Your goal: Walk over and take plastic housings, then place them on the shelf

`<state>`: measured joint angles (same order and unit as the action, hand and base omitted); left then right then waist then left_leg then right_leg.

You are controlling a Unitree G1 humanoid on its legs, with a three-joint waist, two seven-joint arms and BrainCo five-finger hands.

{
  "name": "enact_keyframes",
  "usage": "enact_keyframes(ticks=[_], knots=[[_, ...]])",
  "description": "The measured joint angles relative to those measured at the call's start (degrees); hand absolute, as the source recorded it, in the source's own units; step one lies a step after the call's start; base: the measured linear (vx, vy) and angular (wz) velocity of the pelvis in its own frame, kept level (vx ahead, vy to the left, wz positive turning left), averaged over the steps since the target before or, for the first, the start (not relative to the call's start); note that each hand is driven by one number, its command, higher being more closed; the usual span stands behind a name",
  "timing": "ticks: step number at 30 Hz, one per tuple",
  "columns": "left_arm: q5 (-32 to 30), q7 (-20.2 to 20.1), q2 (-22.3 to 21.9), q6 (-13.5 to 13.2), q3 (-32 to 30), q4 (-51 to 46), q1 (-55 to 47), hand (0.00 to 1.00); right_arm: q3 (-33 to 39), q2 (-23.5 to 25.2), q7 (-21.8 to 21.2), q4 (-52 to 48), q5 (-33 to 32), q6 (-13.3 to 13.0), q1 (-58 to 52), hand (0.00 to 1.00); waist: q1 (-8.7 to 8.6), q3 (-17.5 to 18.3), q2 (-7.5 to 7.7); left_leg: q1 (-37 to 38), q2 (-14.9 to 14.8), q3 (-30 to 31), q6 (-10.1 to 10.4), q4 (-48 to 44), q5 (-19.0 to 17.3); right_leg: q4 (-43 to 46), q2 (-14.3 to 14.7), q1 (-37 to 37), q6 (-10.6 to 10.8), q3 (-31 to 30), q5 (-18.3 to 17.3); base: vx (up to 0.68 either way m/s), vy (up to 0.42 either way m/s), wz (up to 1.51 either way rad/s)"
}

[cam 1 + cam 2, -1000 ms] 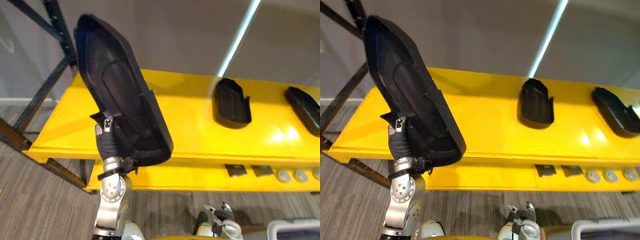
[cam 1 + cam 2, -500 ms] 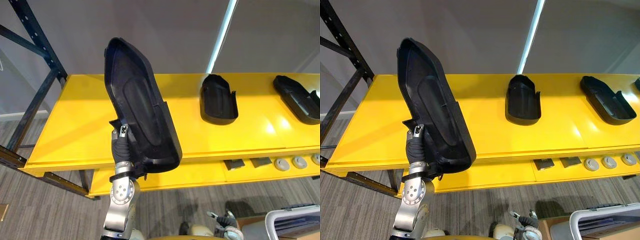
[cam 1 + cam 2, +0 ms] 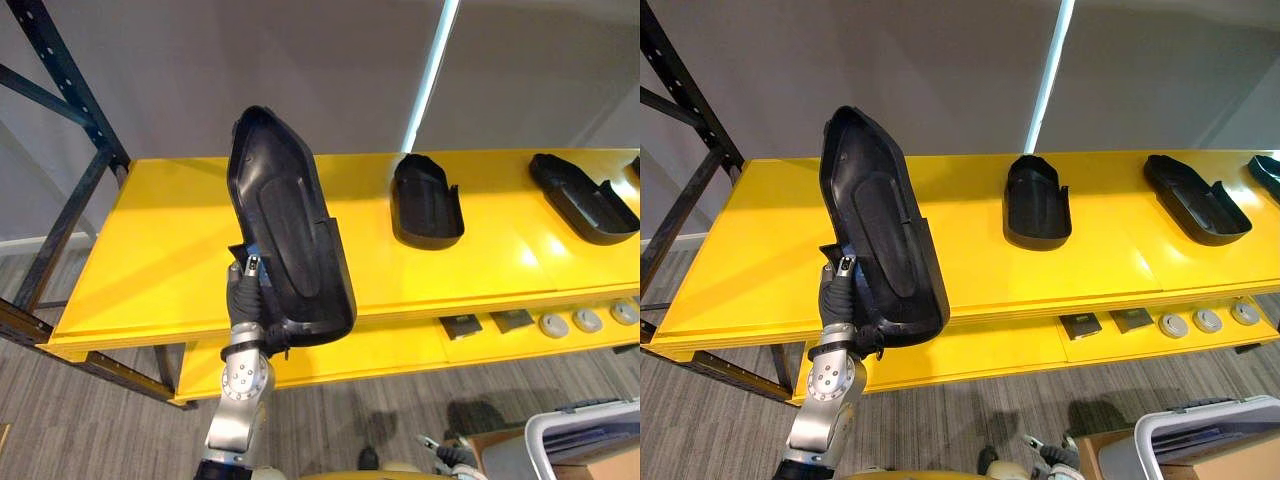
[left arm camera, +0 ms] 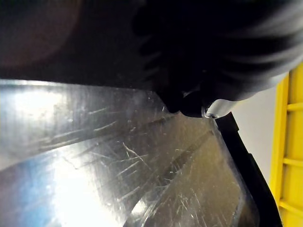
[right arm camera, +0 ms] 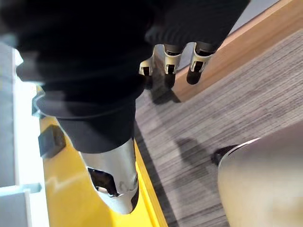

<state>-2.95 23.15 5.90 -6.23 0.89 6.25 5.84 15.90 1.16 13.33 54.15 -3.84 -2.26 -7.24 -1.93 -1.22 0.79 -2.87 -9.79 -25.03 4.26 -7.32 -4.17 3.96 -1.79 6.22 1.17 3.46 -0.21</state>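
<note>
The robot's left hand (image 3: 243,295) is closed round the lower end of a long black plastic housing (image 3: 285,230). Its thumb lies against the near edge, and the shell stands up from the grip, leaning a little away from the arm, hollow side towards me. Up close in the wrist view, a dark fingertip presses on the housing's glossy, scratched inner face.

Past the hand runs the yellow shelf (image 3: 160,260). The raised housing hangs in front of its near edge and I can't tell whether it touches. Farther along the shelf, well away from the hand on its right, a shorter black housing (image 3: 426,200) lies hollow side up, and beyond that lies a longer one (image 3: 584,195).

On the lower yellow level, below those two, sit small dark square parts (image 3: 461,326) and a row of round grey discs (image 3: 587,320).

The right hand (image 5: 165,59) hangs over grey carpet (image 5: 199,123), fingers loose, with nothing in it.
</note>
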Motion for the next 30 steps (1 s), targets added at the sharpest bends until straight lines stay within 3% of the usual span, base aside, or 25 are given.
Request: enact_keyframes(ticks=[3, 15, 16, 20, 30], knots=[[-0.03, 1.78, 2.48, 1.95, -2.91, 7.27, 3.74, 1.00, 0.02, -1.40, -0.30, 1.25, 0.05, 0.02, 0.54, 0.00, -0.56, -0.04, -0.14, 0.79, 0.76, 0.61, -0.12, 2.80, 1.69, -1.62, 0.08, 0.00, -0.27, -0.53, 1.53, -0.06, -0.021, -0.10], [0.08, 2.26, 11.28, 4.38, -8.34, 25.56, 16.16, 1.00, 0.00, -2.59, -2.30, 1.30, 1.22, 0.03, 0.55, 0.00, -1.03, -0.54, 0.07, 1.14, 4.42, 4.66, 0.39, 9.29, 4.43, -6.12, -0.57, 0.98, 0.51, -2.47, 4.47, -0.08, 0.007, -0.07], [0.09, 2.26, 11.51, 4.43, -8.41, 26.57, 17.35, 0.00, 0.07, -2.57, -2.35, 1.29, 1.21, 0.01, 0.31, 0.00, -1.12, -0.76, 0.08, 1.12, 4.46, 4.64, 0.31, 9.42, 4.57, -6.12, -0.56, 0.96, 0.60, -2.56, 4.54, 0.03, 0.000, -0.01], [0.08, 2.27, 13.63, 4.77, -8.46, 29.59, 21.05, 0.00, 0.03, -2.33, -2.41, 1.30, 1.22, -0.02, 0.90, 0.00, -2.08, -1.81, 0.23, 1.02, 4.40, 4.63, -0.04, 9.45, 4.84, -6.13, -0.39, 1.00, 0.77, -2.66, 5.01, 0.05, -0.007, -0.03], [0.71, 3.07, 14.87, 5.26, -9.05, 32.70, 26.78, 0.00, -0.04, -2.11, -2.50, 1.31, 1.20, -0.63, 1.53, 0.00, -2.28, -3.52, 0.49, 0.87, 4.34, 4.90, -0.06, 9.67, 4.82, -6.58, -0.21, 1.09, 0.73, -2.43, 5.00, 0.02, -0.011, -0.01]])
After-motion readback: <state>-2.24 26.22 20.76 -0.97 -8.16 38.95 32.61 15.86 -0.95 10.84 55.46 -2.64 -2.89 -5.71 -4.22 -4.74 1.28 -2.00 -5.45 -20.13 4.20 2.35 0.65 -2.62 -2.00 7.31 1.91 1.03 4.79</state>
